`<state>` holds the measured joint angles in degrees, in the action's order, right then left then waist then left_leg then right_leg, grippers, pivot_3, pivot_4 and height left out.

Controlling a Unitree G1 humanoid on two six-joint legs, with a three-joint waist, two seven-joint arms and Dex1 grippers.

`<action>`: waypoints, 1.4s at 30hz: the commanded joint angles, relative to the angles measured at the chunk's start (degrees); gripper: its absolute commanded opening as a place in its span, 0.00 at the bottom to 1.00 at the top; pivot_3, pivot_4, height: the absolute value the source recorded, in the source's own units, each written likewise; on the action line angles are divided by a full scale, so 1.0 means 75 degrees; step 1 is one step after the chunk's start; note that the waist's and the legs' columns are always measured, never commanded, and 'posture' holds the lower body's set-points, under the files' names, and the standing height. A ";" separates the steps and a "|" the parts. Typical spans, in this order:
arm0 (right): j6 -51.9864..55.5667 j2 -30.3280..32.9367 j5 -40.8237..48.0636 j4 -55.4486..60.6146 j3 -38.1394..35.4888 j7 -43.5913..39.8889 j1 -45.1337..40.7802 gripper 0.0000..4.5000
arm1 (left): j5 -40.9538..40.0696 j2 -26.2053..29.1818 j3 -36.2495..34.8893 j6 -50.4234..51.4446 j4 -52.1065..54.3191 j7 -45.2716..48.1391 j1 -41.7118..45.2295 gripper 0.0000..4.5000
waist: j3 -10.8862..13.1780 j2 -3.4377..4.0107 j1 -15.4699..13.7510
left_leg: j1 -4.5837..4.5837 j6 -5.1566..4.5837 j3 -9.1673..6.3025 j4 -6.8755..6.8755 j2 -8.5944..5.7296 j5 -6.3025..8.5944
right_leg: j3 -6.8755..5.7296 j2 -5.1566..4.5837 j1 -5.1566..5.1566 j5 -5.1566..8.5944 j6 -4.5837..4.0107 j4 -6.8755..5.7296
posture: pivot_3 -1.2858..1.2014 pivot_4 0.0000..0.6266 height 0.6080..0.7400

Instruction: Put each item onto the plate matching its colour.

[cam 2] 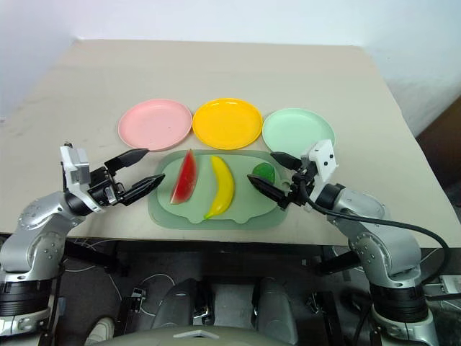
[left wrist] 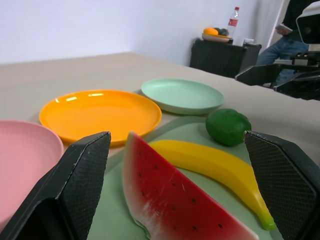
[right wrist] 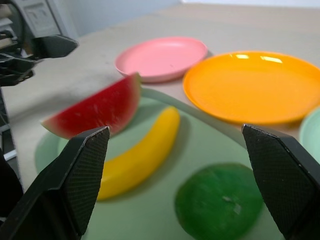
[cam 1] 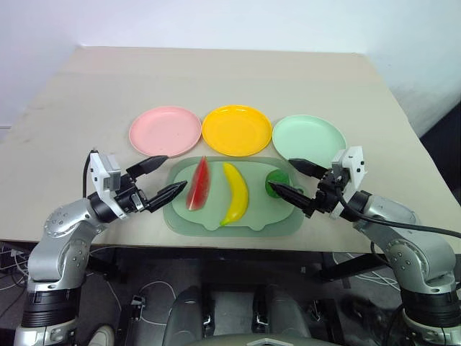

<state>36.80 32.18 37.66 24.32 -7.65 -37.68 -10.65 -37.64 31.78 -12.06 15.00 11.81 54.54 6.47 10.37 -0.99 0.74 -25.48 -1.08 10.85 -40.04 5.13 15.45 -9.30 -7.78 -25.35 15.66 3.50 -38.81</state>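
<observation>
the yellow banana (cam 1: pixel 235 193) lies lengthwise front to back on the tray (cam 1: pixel 284 220), curved, glossy; both grippers' fingers stand apart, holding nothing.

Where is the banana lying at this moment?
The banana lies on the pale green tray, between the watermelon wedge on the robot's left and the dark-green fruit on its right, just in front of the yellow plate.
</observation>
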 commanded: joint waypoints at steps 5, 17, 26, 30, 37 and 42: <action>-0.0641 -0.0005 -0.0292 -0.0484 -0.0099 -0.0225 -0.0201 1.00 | 0.0093 -0.0034 -0.0034 -0.0017 0.0265 -0.0233 0.0139 0.99 | 0.0000 0.0000 -0.0011 | 0.0001 0.0000 0.0000 0.0000 0.0001 0.0000 | 0.0000 0.0001 0.0000 0.0000 0.0000 0.0001 | 0.52 0.24 0.66; -0.0040 0.0112 -0.0382 -0.0563 -0.0059 0.0114 -0.0224 1.00 | 0.0365 -0.0388 0.0525 -0.0182 0.0189 -0.0289 0.0486 0.99 | 0.0000 0.0000 -0.0021 | 0.0000 0.0019 0.0000 -0.0002 -0.0006 -0.0012 | 0.0000 -0.0002 0.0003 -0.0001 0.0001 0.0002 | 0.52 0.24 0.66; 0.1711 -0.0175 -0.0023 -0.0428 0.0223 0.1012 -0.0805 1.00 | 0.0590 -0.0486 0.0610 -0.0198 -0.0100 -0.0348 0.0704 0.99 | 0.0000 0.0000 0.0003 | 0.0000 0.0023 0.0000 0.0000 -0.0012 -0.0014 | 0.0000 0.0001 0.0001 -0.0001 0.0001 0.0002 | 0.52 0.24 0.66; 0.2471 -0.0337 0.0308 -0.0402 0.0240 0.1209 -0.0975 1.00 | 0.0627 -0.0507 0.0622 -0.0208 -0.0204 -0.0312 0.0796 0.99 | 0.0000 0.0000 -0.0018 | -0.0002 0.0021 -0.0001 -0.0002 -0.0013 -0.0013 | 0.0000 -0.0002 0.0001 -0.0001 0.0001 0.0002 | 0.52 0.24 0.66; 0.2807 -0.0532 -0.0027 -0.0802 0.0611 0.1563 -0.1221 1.00 | 0.0657 -0.0553 0.0627 -0.0282 -0.0319 -0.0267 0.0913 0.99 | 0.0000 0.0000 0.0000 | -0.0002 0.0018 0.0000 -0.0001 -0.0013 -0.0011 | 0.0000 0.0000 0.0001 -0.0001 0.0001 0.0002 | 0.52 0.24 0.66; 0.2549 -0.0619 -0.0387 -0.1016 0.0799 0.1607 -0.1409 1.00 | 0.0677 -0.0500 0.0594 -0.0320 -0.0333 -0.0215 0.0903 0.99 | 0.0000 0.0000 0.0002 | -0.0003 0.0026 0.0001 -0.0001 -0.0016 -0.0016 | 0.0000 -0.0001 0.0001 -0.0001 0.0001 0.0002 | 0.52 0.24 0.66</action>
<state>57.45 27.70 35.42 15.92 -1.43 -25.62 -19.85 -32.84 27.86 -7.38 14.08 8.51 52.48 12.65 10.37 -0.99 0.75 -25.50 -0.88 10.86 -40.05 5.01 15.33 -9.30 -7.78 -25.35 15.65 3.51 -38.80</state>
